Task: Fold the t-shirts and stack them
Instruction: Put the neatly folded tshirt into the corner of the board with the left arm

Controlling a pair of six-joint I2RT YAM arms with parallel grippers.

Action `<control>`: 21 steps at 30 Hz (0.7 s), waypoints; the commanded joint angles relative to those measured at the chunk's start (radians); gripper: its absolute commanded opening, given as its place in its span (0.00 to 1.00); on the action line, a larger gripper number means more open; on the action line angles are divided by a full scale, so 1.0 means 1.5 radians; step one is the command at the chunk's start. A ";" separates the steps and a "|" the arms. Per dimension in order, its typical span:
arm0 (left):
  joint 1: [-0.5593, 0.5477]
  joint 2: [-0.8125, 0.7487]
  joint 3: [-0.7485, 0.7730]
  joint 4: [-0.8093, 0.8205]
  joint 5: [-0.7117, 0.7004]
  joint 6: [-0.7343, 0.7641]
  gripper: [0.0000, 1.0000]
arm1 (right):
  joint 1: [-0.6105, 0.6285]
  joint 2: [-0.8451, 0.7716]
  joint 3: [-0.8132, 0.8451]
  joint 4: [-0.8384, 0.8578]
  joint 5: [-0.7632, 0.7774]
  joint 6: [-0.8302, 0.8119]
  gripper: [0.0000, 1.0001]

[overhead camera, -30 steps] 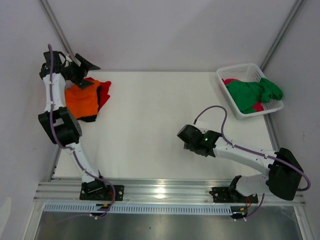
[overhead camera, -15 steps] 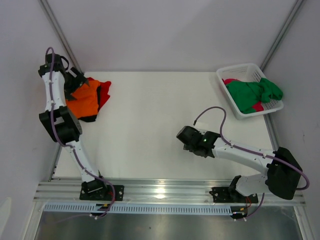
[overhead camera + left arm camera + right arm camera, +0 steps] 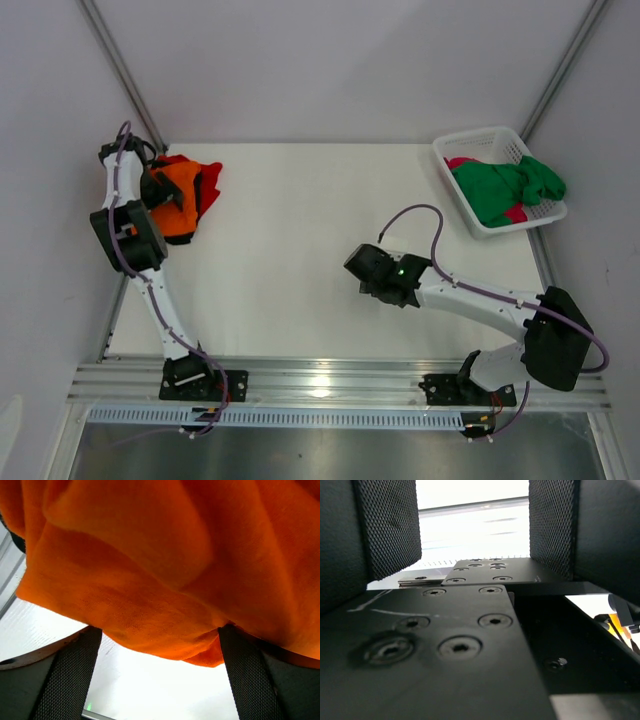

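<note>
White table (image 3: 300, 220) runs between pale walls, with an aluminium rail (image 3: 330, 378) along its near edge where both arms are bolted.

At the far left corner lies a small pile of t-shirts. The orange t-shirt (image 3: 182, 200) is on top, loosely bunched rather than flat. The red t-shirt (image 3: 209, 185) shows from under its right side, and the black t-shirt (image 3: 176, 238) peeks out at the near edge. The left arm stands up along the table's left edge, and the left hand (image 3: 158, 188) is down at the pile's left side, on the orange cloth. From the left wrist, orange fabric fills the upper two thirds of the view and sags in folds over and between the two mesh-faced fingers (image 3: 70, 680). They stand spread wide, not pinched on the cloth, so this hand is open.

The right hand (image 3: 356, 266) sits low over bare table right of centre, well apart from any shirt. In its wrist view the padded fingers (image 3: 387, 525) are parted with nothing between them, so it is open and empty.

In the far right corner stands the white lattice basket (image 3: 480, 137). The green t-shirt (image 3: 505, 190) is heaped in it and spills over the right rim. The magenta-pink t-shirt (image 3: 462, 162) is partly visible beneath it.
</note>
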 commanded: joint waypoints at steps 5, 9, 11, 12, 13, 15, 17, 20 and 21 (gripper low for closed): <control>-0.001 0.031 0.008 -0.019 -0.086 0.040 0.99 | 0.005 0.012 0.048 -0.033 0.028 -0.003 0.59; 0.000 0.052 0.013 -0.018 -0.092 0.046 1.00 | 0.008 0.009 0.066 -0.059 0.041 -0.001 0.59; 0.000 0.060 0.016 -0.020 -0.096 0.046 1.00 | 0.011 0.008 0.071 -0.070 0.046 0.002 0.59; 0.000 0.068 0.012 -0.020 -0.100 0.047 0.99 | 0.011 0.006 0.074 -0.081 0.051 0.004 0.59; 0.001 0.071 0.014 -0.020 -0.101 0.048 1.00 | 0.012 0.004 0.080 -0.088 0.054 0.009 0.59; 0.002 0.075 0.014 -0.023 -0.095 0.046 1.00 | 0.019 -0.002 0.089 -0.101 0.070 0.012 0.59; 0.002 0.069 0.015 -0.024 -0.074 0.044 0.99 | 0.023 -0.008 0.100 -0.095 0.081 0.000 0.59; 0.001 0.031 0.012 -0.019 -0.044 0.043 0.99 | 0.029 -0.012 0.124 -0.046 0.094 -0.054 0.59; 0.001 0.016 0.010 -0.014 -0.034 0.045 1.00 | 0.029 -0.011 0.134 -0.017 0.094 -0.071 0.59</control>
